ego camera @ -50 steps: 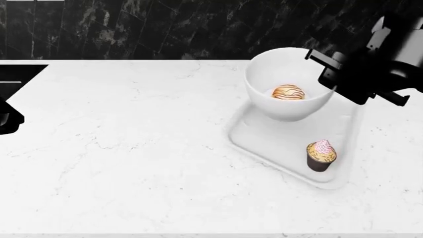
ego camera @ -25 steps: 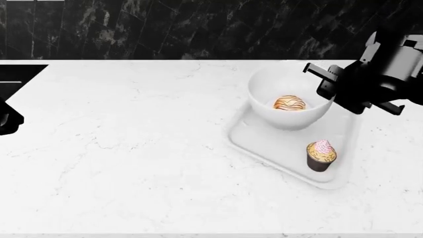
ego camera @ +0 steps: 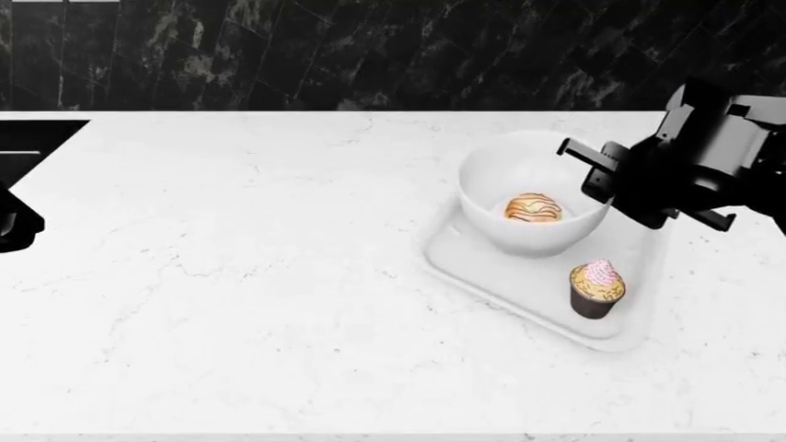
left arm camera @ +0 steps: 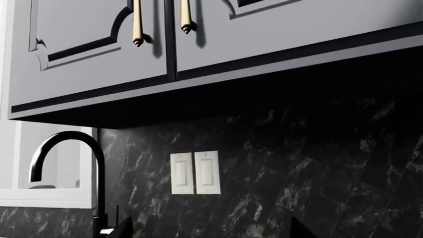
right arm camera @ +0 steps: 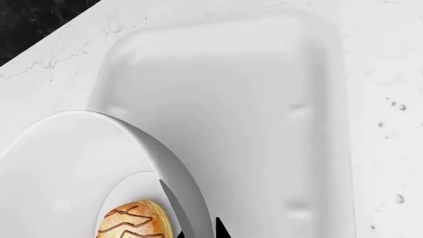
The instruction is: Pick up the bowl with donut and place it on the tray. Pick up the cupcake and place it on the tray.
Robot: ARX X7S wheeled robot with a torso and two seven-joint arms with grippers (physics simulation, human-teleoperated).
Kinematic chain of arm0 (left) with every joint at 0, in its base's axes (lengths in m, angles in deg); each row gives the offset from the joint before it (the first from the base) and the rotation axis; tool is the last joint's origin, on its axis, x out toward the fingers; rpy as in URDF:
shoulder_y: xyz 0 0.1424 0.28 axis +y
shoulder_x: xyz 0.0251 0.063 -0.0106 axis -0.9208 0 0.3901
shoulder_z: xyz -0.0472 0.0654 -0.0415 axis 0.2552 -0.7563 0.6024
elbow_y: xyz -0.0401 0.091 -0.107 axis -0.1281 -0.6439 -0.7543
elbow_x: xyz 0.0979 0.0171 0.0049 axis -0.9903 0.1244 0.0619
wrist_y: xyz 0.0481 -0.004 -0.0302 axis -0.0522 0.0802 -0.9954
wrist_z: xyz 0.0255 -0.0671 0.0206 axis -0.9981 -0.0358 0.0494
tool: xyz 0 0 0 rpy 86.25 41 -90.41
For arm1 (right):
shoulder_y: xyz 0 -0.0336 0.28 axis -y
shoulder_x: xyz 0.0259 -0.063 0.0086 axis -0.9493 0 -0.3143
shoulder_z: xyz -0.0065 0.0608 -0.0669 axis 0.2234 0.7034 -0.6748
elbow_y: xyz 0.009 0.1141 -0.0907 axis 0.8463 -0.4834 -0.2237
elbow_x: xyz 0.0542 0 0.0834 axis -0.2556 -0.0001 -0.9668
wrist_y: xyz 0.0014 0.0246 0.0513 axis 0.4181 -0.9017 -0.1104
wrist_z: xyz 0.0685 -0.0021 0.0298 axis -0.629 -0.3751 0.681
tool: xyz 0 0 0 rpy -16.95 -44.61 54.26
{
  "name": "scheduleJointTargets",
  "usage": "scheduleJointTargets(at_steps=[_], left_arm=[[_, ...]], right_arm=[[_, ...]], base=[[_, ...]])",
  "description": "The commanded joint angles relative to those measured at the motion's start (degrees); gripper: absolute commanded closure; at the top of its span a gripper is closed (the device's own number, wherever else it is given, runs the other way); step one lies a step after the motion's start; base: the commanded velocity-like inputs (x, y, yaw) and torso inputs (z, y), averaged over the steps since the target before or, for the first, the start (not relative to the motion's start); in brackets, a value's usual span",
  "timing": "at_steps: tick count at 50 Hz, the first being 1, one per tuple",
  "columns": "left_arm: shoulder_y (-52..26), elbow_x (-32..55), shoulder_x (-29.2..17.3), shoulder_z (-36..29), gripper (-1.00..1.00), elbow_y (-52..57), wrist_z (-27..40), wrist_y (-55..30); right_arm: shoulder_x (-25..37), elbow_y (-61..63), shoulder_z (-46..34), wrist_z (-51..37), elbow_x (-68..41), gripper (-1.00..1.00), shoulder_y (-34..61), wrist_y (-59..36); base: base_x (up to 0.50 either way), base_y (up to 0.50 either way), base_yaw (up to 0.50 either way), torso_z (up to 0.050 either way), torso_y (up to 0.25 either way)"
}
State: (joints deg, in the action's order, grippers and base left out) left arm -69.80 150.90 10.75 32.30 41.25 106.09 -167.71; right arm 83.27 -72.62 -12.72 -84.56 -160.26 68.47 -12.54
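The white bowl (ego camera: pixel 531 238) holds the striped donut (ego camera: pixel 533 207) and is low on the far end of the white tray (ego camera: pixel 491 276); whether it rests there I cannot tell. My right gripper (ego camera: pixel 602 180) is shut on the bowl's right rim. In the right wrist view the bowl (right arm camera: pixel 66 163) wall passes between the tips of my right gripper (right arm camera: pixel 200 232), with the donut (right arm camera: pixel 135 223) inside and the tray (right arm camera: pixel 264 124) beneath. The pink-topped cupcake (ego camera: pixel 597 288) stands on the tray's near end. My left gripper (left arm camera: pixel 211 230) is open, raised toward the wall, holding nothing.
A black sink (ego camera: pixel 37 138) cuts into the white marble counter at the far left. The left wrist view shows a black faucet (left arm camera: pixel 63 163), wall switches (left arm camera: pixel 195 172) and grey upper cabinets (left arm camera: pixel 99 49). Dark marble backsplash runs behind the counter.
My right gripper has come down and slightly toward me with the bowl, which now is lower on the tray's far end. The cupcake and left arm have not moved.
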Motion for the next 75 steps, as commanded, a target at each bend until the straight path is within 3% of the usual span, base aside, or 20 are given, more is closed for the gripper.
scheduleJointTargets(at_steps=[1, 11, 26, 27, 50, 58, 71, 75], left_arm=[[0.06, -0.11, 0.21, 0.52, -1.00, 0.01, -0.46, -0.41], [-0.06, 1.40, -1.21, -1.15, -1.00, -0.25, 2.07, 1.41], [-0.13, 0.59, -0.52, -0.28, -1.00, -0.19, 0.71, 0.35], [-0.15, 0.39, -0.39, -0.03, -1.00, -0.16, 0.33, 0.11], [-1.44, 0.66, -1.60, -2.82, -1.00, -0.81, 1.80, 1.66], [-5.08, 2.55, -4.94, -10.25, -1.00, -2.65, 6.92, 5.45], [-18.13, 8.79, -12.27, -29.82, -1.00, -5.77, 19.34, 15.21], [-20.92, 8.09, -14.87, -34.92, -1.00, -5.80, 19.74, 19.09]], right_arm=[[-0.16, -0.93, 0.61, 2.28, 1.45, 1.00, -0.27, 0.26], [-0.88, -1.87, 0.13, 3.93, 2.38, 1.00, -1.11, 0.45], [-1.09, -2.24, -0.07, 5.85, 3.20, 1.00, -1.39, 0.27], [-1.10, -2.26, -0.05, 6.23, 3.42, -1.00, -1.19, 0.24], [2.30, 6.86, 1.89, -1.89, 0.23, -1.00, 7.70, -4.49], [4.95, 17.02, 2.54, -6.56, -1.05, -1.00, 10.17, -6.73], [18.09, 51.73, 8.11, -18.90, -7.59, -1.00, 8.90, -2.74], [21.09, 60.41, 9.31, -22.79, -9.76, -1.00, 9.55, -1.51]], base=[[0.00, 0.00, 0.00, 0.000, 0.000], [0.00, 0.00, 0.00, 0.000, 0.001], [0.00, 0.00, 0.00, 0.000, 0.000], [0.00, 0.00, 0.00, 0.000, 0.000], [0.00, 0.00, 0.00, 0.000, 0.000], [0.00, 0.00, 0.00, 0.000, 0.000], [0.00, 0.00, 0.00, 0.000, 0.000], [0.00, 0.00, 0.00, 0.000, 0.000]])
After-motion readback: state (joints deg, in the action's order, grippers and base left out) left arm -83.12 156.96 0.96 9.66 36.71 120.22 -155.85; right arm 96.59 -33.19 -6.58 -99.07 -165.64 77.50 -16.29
